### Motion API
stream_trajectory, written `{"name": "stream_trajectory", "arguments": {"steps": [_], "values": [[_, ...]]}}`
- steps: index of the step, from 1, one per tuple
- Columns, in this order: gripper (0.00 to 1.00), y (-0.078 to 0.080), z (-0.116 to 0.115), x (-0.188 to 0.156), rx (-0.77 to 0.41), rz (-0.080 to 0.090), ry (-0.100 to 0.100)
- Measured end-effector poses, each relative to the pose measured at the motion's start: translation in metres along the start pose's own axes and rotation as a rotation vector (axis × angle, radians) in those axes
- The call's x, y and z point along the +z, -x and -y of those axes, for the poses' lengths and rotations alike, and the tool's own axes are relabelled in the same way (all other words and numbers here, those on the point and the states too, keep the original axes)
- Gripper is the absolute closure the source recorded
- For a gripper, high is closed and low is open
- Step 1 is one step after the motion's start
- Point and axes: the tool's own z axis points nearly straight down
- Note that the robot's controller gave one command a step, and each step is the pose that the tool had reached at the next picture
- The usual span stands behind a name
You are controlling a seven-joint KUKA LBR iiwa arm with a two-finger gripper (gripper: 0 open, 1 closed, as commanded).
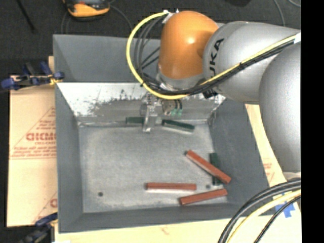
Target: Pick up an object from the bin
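Near the right front of the bin [68, 151] lie a level red stick [170, 187] and a tilted red stick [202, 197]. Just beyond them is a slanted red stick [207, 167], with a dark green piece [213, 159] beside it. Farther, at the far wall's foot, the end effector [149, 120] is low between a left green stick [134, 120] and a right green stick [178, 126]. Whether it is released or clenched cannot be told.

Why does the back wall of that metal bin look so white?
In the camera view, light glares off the bin's sloping far wall and the arm's orange cover; the floor round the reddish-brown sticks is lit evenly, without hard shadows.
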Motion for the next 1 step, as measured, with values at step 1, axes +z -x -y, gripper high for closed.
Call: {"name": "stream_trajectory", "arguments": {"steps": [1], "values": [[1.0, -0.0068, 0.0033, -0.0335, -0.082, -0.006, -0.003]]}}
